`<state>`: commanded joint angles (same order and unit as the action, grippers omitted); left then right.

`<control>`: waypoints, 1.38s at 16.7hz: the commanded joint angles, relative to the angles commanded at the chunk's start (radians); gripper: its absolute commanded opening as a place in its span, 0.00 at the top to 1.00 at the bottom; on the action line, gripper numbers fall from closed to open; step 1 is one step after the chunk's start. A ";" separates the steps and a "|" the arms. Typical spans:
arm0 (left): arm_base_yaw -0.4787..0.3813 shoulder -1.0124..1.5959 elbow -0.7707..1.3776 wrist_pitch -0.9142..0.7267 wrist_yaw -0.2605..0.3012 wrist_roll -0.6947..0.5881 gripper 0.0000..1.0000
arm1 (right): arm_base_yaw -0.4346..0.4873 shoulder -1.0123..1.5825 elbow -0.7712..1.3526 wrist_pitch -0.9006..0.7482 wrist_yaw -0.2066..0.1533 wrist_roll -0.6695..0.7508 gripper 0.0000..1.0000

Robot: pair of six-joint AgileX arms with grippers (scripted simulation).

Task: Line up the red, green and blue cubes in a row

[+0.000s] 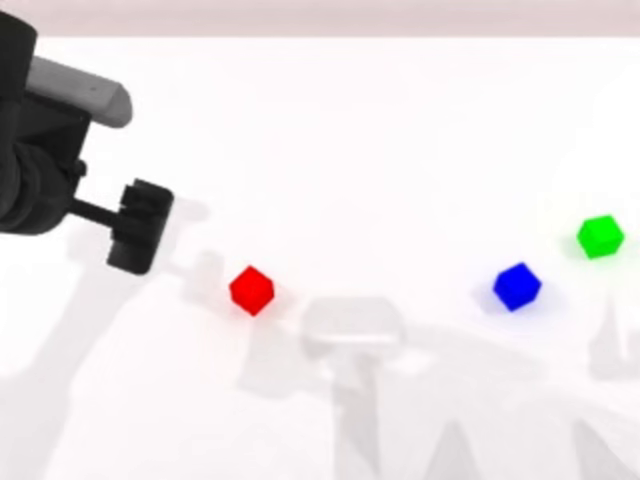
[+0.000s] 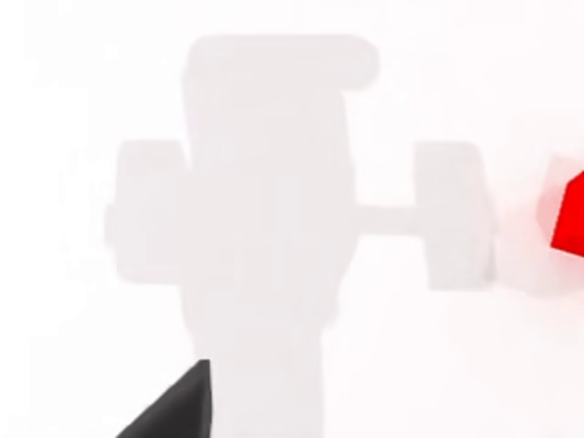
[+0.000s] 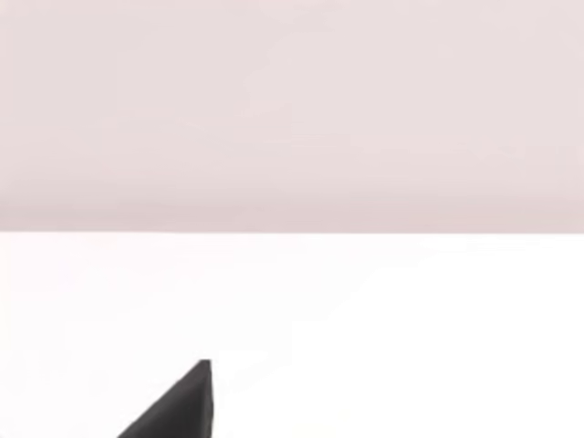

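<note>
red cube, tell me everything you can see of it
The red cube is a small, plain, matte bright-red block with no markings. It rests on the white table, turned so a corner points toward the camera, left of centre in the top view. Nothing touches it: the left gripper hovers to its left, clearly apart. The blue cube and green cube lie far off to its right. The left wrist view catches only its edge.

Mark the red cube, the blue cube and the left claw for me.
red cube (image 1: 251,290), top view, on its upper face.
blue cube (image 1: 517,286), top view, on its upper face.
left claw (image 1: 138,226), top view, on its black body.
</note>
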<state>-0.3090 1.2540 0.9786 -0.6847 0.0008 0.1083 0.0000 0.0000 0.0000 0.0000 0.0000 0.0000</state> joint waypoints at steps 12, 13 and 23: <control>-0.207 0.818 0.665 -0.448 0.001 0.072 0.00 | 0.000 0.000 0.000 0.000 0.000 0.000 0.00; -0.211 0.832 0.679 -0.456 0.001 0.073 0.00 | 0.000 0.000 0.000 0.000 0.000 0.000 0.00; -0.211 0.877 0.609 -0.343 0.002 0.076 0.00 | 0.000 0.000 0.000 0.000 0.000 0.000 0.00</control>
<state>-0.5197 2.1309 1.5881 -1.0277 0.0025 0.1846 0.0000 0.0000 0.0000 0.0000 0.0000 0.0000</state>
